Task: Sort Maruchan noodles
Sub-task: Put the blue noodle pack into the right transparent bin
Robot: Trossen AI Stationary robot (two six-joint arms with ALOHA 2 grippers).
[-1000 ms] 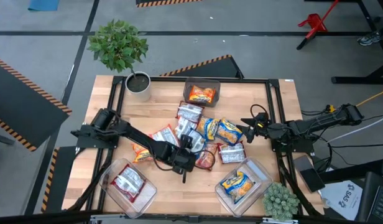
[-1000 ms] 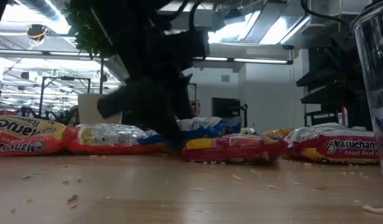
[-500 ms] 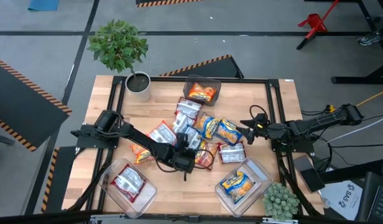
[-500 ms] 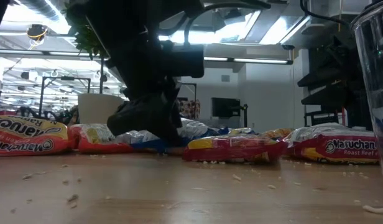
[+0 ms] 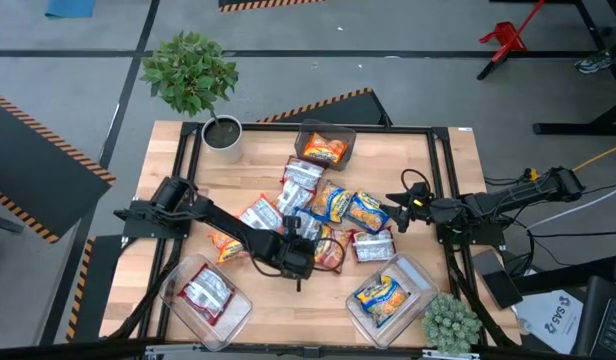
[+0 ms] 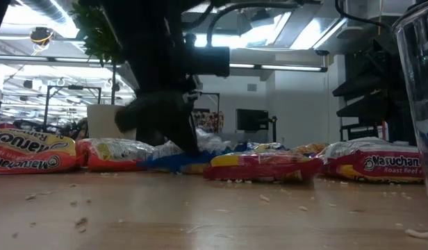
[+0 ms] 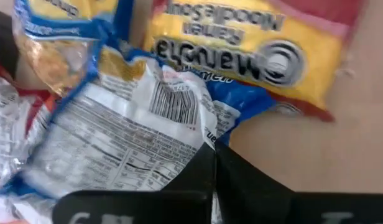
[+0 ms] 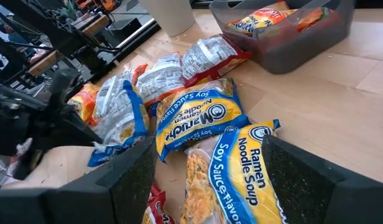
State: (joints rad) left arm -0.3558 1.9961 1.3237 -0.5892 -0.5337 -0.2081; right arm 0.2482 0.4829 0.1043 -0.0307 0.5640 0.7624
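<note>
Several Maruchan packets lie in a pile at the table's middle (image 5: 333, 215): orange, blue-and-yellow and silver-and-red ones. My left gripper (image 5: 298, 240) is at the pile's near-left side, shut on a blue-and-yellow packet (image 7: 129, 137) that is turned printed back up, barcode showing. My right gripper (image 5: 392, 216) hangs open and empty at the pile's right side, its fingers (image 8: 132, 165) wide apart above two blue-and-yellow packets (image 8: 198, 118). My left gripper pinches the blue-and-yellow packet by its near edge (image 7: 201, 149), beside the barcode, between its two fingers. The fingers come from the table's near-left side, slanting down. The packet's far part rests on the other packets and its blue edge (image 6: 176, 163) lies low at the table.
Three clear bins stand around the pile: a far one (image 5: 325, 135) with an orange packet, a near-left one (image 5: 178, 300) with a silver-and-red packet, a near-right one (image 5: 418, 275) with a blue-and-yellow packet. A potted plant (image 5: 193, 80) stands far left, a small one (image 5: 450, 322) near right.
My left gripper has closed and has hardly moved from its place. The blue-and-yellow packet's near edge is now between its fingers; the rest of the packet stays on the pile.
</note>
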